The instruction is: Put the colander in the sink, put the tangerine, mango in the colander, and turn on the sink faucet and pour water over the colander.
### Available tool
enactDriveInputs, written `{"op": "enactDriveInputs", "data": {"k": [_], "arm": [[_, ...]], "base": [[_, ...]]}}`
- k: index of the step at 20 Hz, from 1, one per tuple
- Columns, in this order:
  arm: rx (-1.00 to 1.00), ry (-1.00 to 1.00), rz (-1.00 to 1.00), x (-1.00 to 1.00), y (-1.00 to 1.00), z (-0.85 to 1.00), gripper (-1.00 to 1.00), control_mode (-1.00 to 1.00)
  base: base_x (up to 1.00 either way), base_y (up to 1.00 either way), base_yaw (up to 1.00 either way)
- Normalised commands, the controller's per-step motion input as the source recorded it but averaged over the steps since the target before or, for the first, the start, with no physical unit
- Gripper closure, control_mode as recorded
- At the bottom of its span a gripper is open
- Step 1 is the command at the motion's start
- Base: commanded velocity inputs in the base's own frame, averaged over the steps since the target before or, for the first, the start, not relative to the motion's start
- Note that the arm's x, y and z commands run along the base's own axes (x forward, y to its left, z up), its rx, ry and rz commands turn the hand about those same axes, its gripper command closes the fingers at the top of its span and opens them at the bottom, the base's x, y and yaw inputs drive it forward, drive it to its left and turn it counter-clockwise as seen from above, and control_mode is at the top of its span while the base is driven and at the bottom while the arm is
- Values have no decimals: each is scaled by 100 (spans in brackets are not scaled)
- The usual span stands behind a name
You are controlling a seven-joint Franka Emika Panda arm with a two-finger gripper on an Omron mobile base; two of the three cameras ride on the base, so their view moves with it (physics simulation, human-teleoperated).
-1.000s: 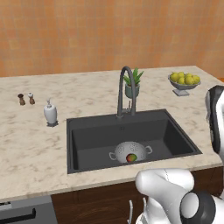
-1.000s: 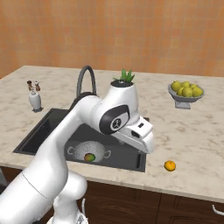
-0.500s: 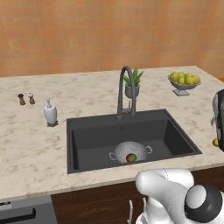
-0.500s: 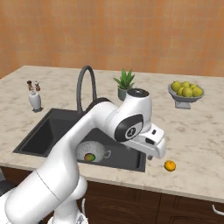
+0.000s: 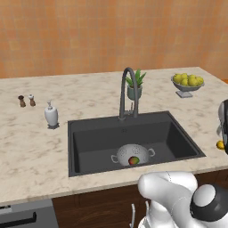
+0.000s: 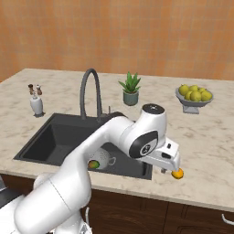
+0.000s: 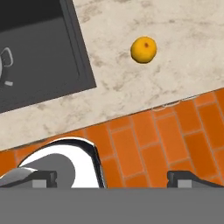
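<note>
The colander (image 5: 132, 155) sits in the sink (image 5: 98, 138), near its front wall. The mango (image 5: 133, 160) lies inside it, also seen as the red-green fruit (image 6: 94, 164) in the right base view. Behind the basin the sink faucet (image 5: 127, 91) arches forward, and no water shows. The tangerine (image 7: 144, 49) rests on the counter right of the sink, close to the front edge. My gripper (image 7: 113, 178) hangs open above that front edge, with the tangerine (image 6: 178, 173) just beyond its fingers and nothing between them.
A footed dish of yellow-green fruits (image 5: 187, 83) stands at the back right, a potted plant (image 5: 135, 86) behind the faucet. A soap bottle (image 5: 51, 115) and two small shakers (image 5: 26, 100) stand left of the sink. Orange floor tiles (image 7: 144, 140) lie below the counter edge.
My arm has swung right, from over the sink's right side to the counter's front edge beside the tangerine. The gripper stayed open. The colander and mango have not moved.
</note>
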Motion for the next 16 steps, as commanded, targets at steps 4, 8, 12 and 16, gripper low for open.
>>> {"op": "enactDriveInputs", "data": {"k": [4,8,12,16], "arm": [[0,0,5,32,-17,-29,-100,-100],[0,0,4,43,-19,-32,-100,-100],[0,0,2,38,-29,-33,-100,-100],[0,0,0,32,-37,-31,-100,-100]], "base": [[0,0,0],[0,0,0],[0,0,0],[0,0,0]]}}
